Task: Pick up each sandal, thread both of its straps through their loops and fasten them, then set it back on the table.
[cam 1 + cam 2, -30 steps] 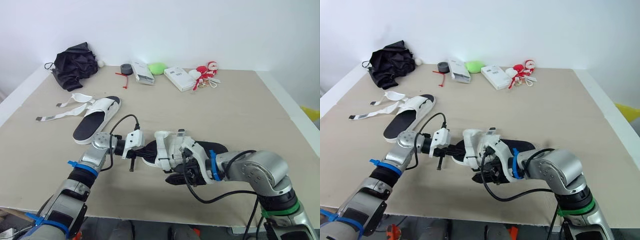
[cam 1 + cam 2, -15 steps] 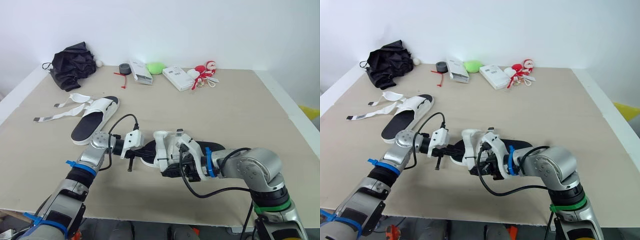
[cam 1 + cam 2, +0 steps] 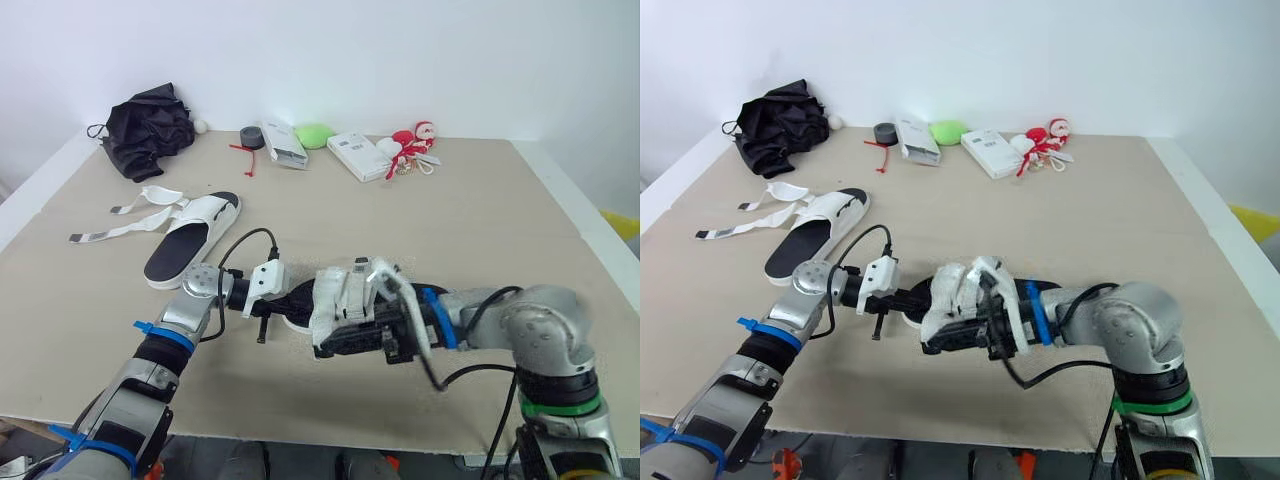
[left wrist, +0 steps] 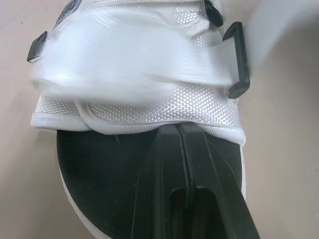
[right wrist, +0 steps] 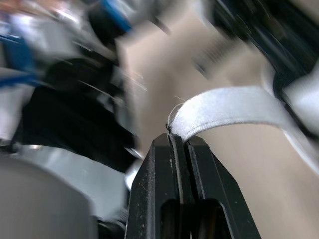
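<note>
The near sandal (image 3: 345, 290), white upper on a black sole, lies at the table's front centre. My left gripper (image 3: 287, 301) is shut on it from the left; in the left wrist view the gripper (image 4: 177, 127) pinches the rim of the white upper (image 4: 139, 107), close to a black loop (image 4: 238, 64). My right gripper (image 3: 324, 347) reaches in from the right, low in front of the sandal, and is shut (image 5: 178, 139) on the end of a white strap (image 5: 224, 107). The second sandal (image 3: 192, 238) lies flat at the left with its straps (image 3: 120, 226) spread loose.
Along the back edge sit a black bundle of cloth (image 3: 150, 128), a dark tape roll (image 3: 253, 137), a white box (image 3: 285, 146), a green object (image 3: 314, 135), another white box (image 3: 360, 157) and a red-and-white toy (image 3: 413, 141). The table's front edge (image 3: 300, 435) is close below the arms.
My right gripper has gone from open to shut on the strap end and has swung towards the front left, drawing the strap with it. The left gripper keeps its hold.
</note>
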`<state>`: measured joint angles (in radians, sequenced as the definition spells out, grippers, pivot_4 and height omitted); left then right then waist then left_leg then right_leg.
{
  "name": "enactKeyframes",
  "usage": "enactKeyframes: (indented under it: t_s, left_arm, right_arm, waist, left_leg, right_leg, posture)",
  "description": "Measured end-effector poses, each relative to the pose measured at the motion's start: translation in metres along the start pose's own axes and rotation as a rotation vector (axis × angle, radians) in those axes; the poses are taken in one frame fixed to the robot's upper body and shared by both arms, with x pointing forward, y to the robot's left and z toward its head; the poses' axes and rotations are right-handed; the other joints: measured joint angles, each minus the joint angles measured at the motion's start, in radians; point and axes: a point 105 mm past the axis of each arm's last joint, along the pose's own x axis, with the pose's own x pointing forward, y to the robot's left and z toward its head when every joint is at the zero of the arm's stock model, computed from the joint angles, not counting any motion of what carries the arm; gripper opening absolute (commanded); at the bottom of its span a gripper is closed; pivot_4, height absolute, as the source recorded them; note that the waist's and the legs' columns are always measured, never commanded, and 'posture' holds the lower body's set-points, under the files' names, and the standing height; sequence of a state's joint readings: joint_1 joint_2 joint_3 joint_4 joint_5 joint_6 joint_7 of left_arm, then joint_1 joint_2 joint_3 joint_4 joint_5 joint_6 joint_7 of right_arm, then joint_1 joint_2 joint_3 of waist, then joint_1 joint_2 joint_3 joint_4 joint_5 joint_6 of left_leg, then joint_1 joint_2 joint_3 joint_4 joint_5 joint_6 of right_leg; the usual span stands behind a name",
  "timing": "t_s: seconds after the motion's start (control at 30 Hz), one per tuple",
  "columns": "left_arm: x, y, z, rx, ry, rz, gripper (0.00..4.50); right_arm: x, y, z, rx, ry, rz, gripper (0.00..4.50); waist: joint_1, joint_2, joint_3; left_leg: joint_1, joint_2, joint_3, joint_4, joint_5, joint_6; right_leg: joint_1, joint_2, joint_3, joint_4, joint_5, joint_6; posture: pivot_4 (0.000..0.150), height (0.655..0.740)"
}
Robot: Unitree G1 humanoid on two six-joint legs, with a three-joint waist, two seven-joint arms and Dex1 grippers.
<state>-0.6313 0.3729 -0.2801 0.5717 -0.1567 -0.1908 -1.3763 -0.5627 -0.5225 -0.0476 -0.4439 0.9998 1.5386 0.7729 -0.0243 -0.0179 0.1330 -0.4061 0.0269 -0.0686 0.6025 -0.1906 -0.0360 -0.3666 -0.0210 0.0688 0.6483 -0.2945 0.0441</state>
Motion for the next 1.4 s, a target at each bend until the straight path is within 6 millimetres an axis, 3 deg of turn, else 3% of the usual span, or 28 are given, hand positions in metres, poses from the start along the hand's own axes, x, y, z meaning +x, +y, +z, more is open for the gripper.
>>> enactKeyframes:
  t_s: [0.17, 0.2, 0.27, 0.37, 0.5, 0.53, 0.57, 0.73, 0.77, 0.87, 1.07, 1.2, 1.27, 1.33, 1.37, 1.4]
  left_arm:
    - [0.001, 0.001, 0.001, 0.002, -0.002, -0.005, 0.00]
    - [0.001, 0.002, 0.002, 0.003, -0.004, -0.005, 0.00]
    - [0.002, 0.003, 0.002, -0.002, -0.005, -0.001, 0.00]
    - [0.002, 0.003, 0.001, -0.004, -0.006, 0.003, 0.00]
    - [0.002, 0.003, 0.001, -0.007, -0.006, 0.012, 0.00]
    - [0.002, 0.003, 0.000, -0.008, -0.006, 0.014, 0.00]
    - [0.002, 0.003, 0.000, -0.009, -0.006, 0.015, 0.00]
    - [0.003, 0.004, -0.001, -0.015, -0.005, 0.025, 0.00]
    - [0.003, 0.004, -0.001, -0.016, -0.005, 0.025, 0.00]
    - [0.003, 0.004, -0.001, -0.016, -0.006, 0.023, 0.00]
    - [0.002, 0.003, -0.001, -0.013, -0.007, 0.016, 0.00]
    - [0.002, 0.004, -0.001, -0.014, -0.007, 0.018, 0.00]
    - [0.003, 0.004, 0.000, -0.013, -0.009, 0.019, 0.00]
    - [0.004, 0.004, 0.000, -0.013, -0.012, 0.018, 0.00]
    - [0.004, 0.004, 0.001, -0.012, -0.013, 0.017, 0.00]
    - [0.004, 0.004, 0.001, -0.012, -0.014, 0.016, 0.00]
  right_arm:
    - [0.000, -0.010, 0.027, -0.034, -0.044, -0.029, 0.05]
    - [0.008, -0.031, 0.042, -0.013, -0.080, -0.111, 0.05]
    - [0.010, -0.059, 0.049, 0.052, -0.106, -0.232, 0.05]
    - [0.009, -0.087, 0.042, 0.151, -0.108, -0.339, 0.05]
    - [0.005, -0.104, 0.034, 0.239, -0.102, -0.395, 0.05]
    - [0.005, -0.105, 0.034, 0.248, -0.100, -0.397, 0.73]
    - [0.005, -0.106, 0.034, 0.254, -0.096, -0.403, 0.94]
    - [0.005, -0.109, 0.037, 0.260, -0.077, -0.430, 3.01]
    - [0.006, -0.108, 0.038, 0.255, -0.072, -0.429, 3.17]
    - [-0.001, -0.113, 0.049, 0.232, -0.078, -0.493, 3.17]
    - [-0.018, -0.139, 0.040, 0.249, -0.047, -0.678, 3.17]
    - [-0.015, -0.143, 0.046, 0.196, -0.020, -0.713, 3.17]
    - [-0.020, -0.148, 0.055, 0.191, -0.057, -0.723, 3.17]
    - [-0.035, -0.149, 0.072, 0.176, -0.139, -0.741, 3.17]
    - [-0.052, -0.145, 0.091, 0.150, -0.230, -0.735, 3.17]
    - [-0.056, -0.144, 0.095, 0.141, -0.246, -0.736, 3.17]
  waist:
    - [0.002, 0.002, 0.002]
    - [0.003, 0.004, 0.003]
    - [0.003, 0.004, 0.003]
    - [0.003, 0.004, 0.004]
    - [0.003, 0.005, 0.003]
    - [0.003, 0.005, 0.003]
    - [0.003, 0.005, 0.003]
    - [0.003, 0.005, 0.003]
    - [0.003, 0.005, 0.002]
    - [0.003, 0.005, 0.002]
    - [0.003, 0.007, 0.002]
    - [0.003, 0.008, 0.002]
    - [0.003, 0.009, 0.003]
    - [0.003, 0.010, 0.004]
    - [0.003, 0.010, 0.004]
    - [0.003, 0.010, 0.004]
  left_leg:
    - [-0.001, 0.000, 0.000, 0.000, 0.000, 0.000]
    - [-0.002, -0.001, 0.000, 0.000, 0.000, 0.000]
    - [-0.002, -0.001, 0.000, 0.000, 0.001, 0.001]
    - [-0.001, -0.002, 0.000, 0.001, 0.001, 0.002]
    - [-0.001, -0.002, 0.001, 0.001, 0.002, 0.003]
    - [0.000, -0.002, 0.001, 0.001, 0.002, 0.004]
    - [0.000, -0.002, 0.001, 0.001, 0.003, 0.004]
    - [0.001, -0.002, 0.001, 0.001, 0.004, 0.007]
    - [0.001, -0.002, 0.001, 0.001, 0.004, 0.007]
    - [0.001, -0.002, 0.001, 0.001, 0.005, 0.007]
    - [0.000, -0.002, 0.001, -0.001, 0.005, 0.007]
    - [0.000, -0.003, 0.001, -0.001, 0.005, 0.007]
    - [-0.001, -0.004, 0.001, 0.000, 0.005, 0.007]
    - [-0.001, -0.005, 0.001, 0.000, 0.005, 0.008]
    - [-0.002, -0.006, 0.001, 0.000, 0.005, 0.008]
    - [-0.002, -0.006, 0.001, 0.000, 0.005, 0.008]
  right_leg:
    - [-0.001, 0.000, 0.000, 0.000, 0.000, 0.000]
    - [-0.001, -0.001, 0.000, 0.000, 0.000, 0.001]
    - [-0.001, -0.001, 0.000, 0.000, 0.001, 0.001]
    - [-0.001, -0.002, 0.000, 0.000, 0.002, 0.002]
    - [0.000, -0.002, 0.001, 0.000, 0.003, 0.002]
    - [0.000, -0.002, 0.001, 0.000, 0.003, 0.002]
    - [0.001, -0.002, 0.001, 0.000, 0.004, 0.002]
    - [0.000, -0.002, 0.001, 0.000, 0.004, -0.003]
    - [0.000, -0.002, 0.001, 0.000, 0.003, -0.003]
    - [0.000, -0.002, 0.001, 0.000, 0.004, -0.003]
    - [0.000, -0.002, 0.001, 0.000, 0.004, 0.001]
    - [0.000, -0.002, 0.001, 0.000, 0.005, 0.001]
    - [0.000, -0.002, 0.002, 0.000, 0.005, 0.001]
    - [-0.001, -0.003, 0.002, 0.000, 0.005, 0.002]
    - [-0.001, -0.004, 0.002, 0.000, 0.004, 0.003]
    - [-0.001, -0.004, 0.002, 0.000, 0.004, 0.004]
  posture:
    - [0.150, 0.7380]
    - [0.150, 0.7380]
    - [0.150, 0.7380]
    - [0.150, 0.7380]
    - [0.150, 0.7380]
    - [0.150, 0.7380]
    - [0.150, 0.7380]
    - [0.150, 0.7380]
    - [0.150, 0.7380]
    - [0.150, 0.7380]
    - [0.150, 0.7380]
    - [0.150, 0.7380]
    - [0.150, 0.7380]
    - [0.150, 0.7380]
    - [0.150, 0.7380]
    - [0.150, 0.7380]
